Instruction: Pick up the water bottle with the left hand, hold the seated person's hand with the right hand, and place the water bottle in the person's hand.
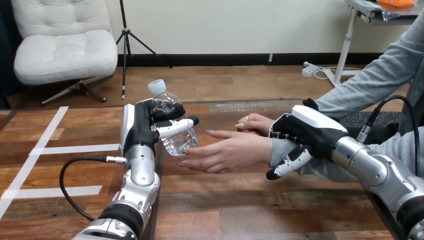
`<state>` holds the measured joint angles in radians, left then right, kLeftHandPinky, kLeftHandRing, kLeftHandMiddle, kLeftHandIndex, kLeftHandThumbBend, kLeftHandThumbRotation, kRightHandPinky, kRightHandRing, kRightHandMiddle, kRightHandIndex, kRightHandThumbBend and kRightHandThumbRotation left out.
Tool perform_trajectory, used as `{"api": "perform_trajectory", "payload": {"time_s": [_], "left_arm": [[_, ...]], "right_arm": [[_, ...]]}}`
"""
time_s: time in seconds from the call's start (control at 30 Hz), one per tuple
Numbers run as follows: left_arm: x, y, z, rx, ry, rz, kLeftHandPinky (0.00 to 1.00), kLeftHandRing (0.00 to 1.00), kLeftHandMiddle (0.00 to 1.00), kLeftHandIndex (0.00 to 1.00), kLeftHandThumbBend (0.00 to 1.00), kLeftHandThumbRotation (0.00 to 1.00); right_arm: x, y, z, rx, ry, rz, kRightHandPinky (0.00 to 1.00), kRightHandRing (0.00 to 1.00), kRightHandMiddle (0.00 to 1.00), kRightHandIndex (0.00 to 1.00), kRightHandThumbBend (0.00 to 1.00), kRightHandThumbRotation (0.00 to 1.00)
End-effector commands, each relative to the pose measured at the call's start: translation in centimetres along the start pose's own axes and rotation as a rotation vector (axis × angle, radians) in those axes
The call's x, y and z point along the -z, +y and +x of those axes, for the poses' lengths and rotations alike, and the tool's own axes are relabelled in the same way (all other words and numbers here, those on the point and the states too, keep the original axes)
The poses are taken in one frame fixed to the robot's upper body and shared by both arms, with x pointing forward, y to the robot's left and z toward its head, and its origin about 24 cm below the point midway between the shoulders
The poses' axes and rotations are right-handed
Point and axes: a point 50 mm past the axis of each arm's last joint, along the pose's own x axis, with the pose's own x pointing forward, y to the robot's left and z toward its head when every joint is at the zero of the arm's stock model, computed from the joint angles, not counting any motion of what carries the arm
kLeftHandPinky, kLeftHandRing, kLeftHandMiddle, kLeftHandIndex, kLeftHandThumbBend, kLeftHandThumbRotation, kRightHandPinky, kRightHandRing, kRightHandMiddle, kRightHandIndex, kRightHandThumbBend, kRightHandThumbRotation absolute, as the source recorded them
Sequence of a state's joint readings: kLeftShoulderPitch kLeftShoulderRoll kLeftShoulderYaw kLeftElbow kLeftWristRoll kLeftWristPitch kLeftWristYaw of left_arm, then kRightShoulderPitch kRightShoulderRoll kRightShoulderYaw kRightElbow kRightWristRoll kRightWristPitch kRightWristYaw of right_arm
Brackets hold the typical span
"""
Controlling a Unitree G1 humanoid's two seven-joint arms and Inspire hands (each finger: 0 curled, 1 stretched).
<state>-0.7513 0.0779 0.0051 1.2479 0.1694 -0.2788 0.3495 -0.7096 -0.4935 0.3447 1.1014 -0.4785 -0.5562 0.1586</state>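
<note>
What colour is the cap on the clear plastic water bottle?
White plastic cap, in the head view.

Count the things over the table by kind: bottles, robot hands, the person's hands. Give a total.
Water bottle: 1
Robot hands: 2 (left hand, right hand)
Person's hands: 2 (nearer hand, farther hand)
Total: 5

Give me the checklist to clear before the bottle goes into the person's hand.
1. Grip: left hand curled round the water bottle: ok.
2. The cap is on the bottle: ok.
3. Support: right hand curled round the person's wrist: ok.
4. The person's hand is open, fingers toward the bottle: ok.
5. Bottle over the palm: not ok, it is out at the fingertips.
6. Bottle touching the fingertips: cannot tell.
</note>
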Motion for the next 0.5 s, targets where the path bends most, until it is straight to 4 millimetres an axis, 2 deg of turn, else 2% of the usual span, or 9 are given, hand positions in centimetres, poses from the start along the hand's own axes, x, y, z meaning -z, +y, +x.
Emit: {"api": "perform_trajectory", "payload": {"time_s": [0.0, 0.47], "left_arm": [[-5.28, 1.05, 1.56, -0.034, -0.192, -0.014, 0.39, 0.45, 0.47, 0.5, 0.77, 0.0], [-5.22, 0.99, 1.56, -0.023, -0.184, -0.022, 0.43, 0.48, 0.48, 0.5, 0.77, 0.0]], "right_arm": [[-1.19, -3.15, 0.45, 0.082, -0.044, -0.019, 0.25, 0.28, 0.35, 0.37, 0.89, 0.0], [-1.06, -3.07, 0.42, 0.083, -0.037, -0.021, 0.25, 0.29, 0.35, 0.37, 0.88, 0.0]]}}
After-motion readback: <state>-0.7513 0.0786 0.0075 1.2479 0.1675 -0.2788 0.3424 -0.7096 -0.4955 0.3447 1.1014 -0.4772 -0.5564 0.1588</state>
